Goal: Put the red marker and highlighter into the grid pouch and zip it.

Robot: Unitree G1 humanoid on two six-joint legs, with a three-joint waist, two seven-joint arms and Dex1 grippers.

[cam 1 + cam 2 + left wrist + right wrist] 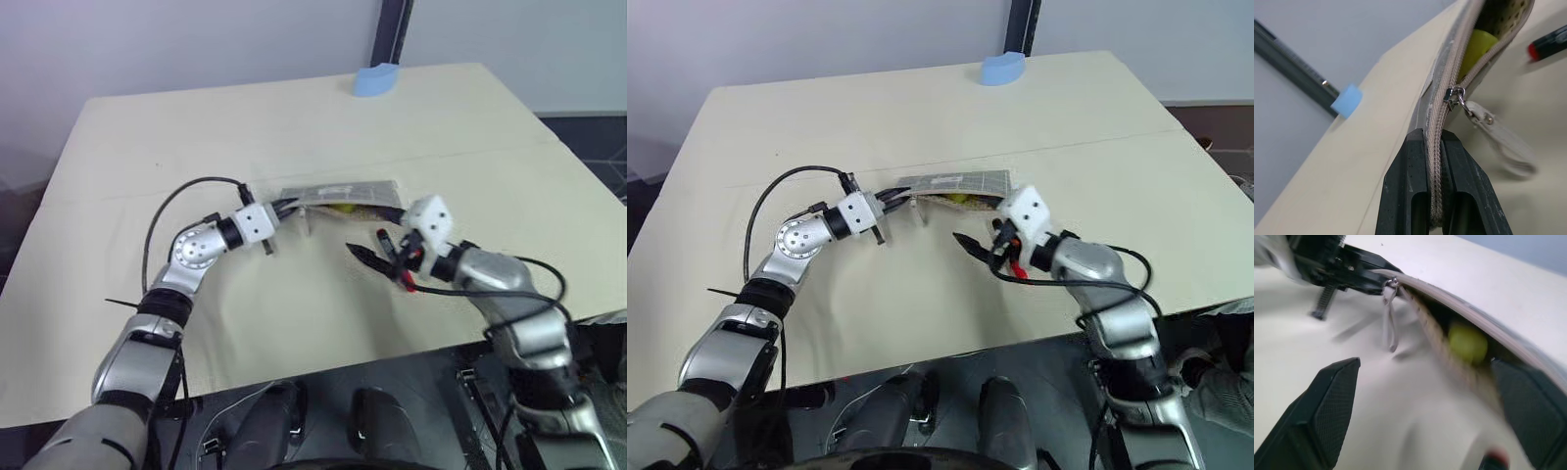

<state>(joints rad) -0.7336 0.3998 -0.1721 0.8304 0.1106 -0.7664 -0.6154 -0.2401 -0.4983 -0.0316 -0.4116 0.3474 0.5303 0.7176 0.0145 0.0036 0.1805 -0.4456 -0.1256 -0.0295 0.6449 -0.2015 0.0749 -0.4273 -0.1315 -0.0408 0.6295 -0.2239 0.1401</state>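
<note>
My left gripper point(1433, 134) is shut on the closed end of the grid pouch's point(343, 191) zipper edge and holds the pouch tilted up off the table. The pouch mouth gapes toward my right gripper point(1425, 366). The yellow highlighter point(1466, 343) sits inside the pouch point(1437, 112). The zipper slider point(1453, 94) and its cord pull point(1498, 137) hang close to my left fingers. My right gripper stands open with one finger in the mouth, nothing held between its fingers. The red marker point(1547, 43) is outside the pouch, beside the right gripper, apparently lying on the table.
A blue object point(376, 79) stands at the far edge of the beige table point(196, 127). A dark pole rises behind it. Open tabletop spreads to the left and far side of the pouch; the table's front edge runs just under my right forearm.
</note>
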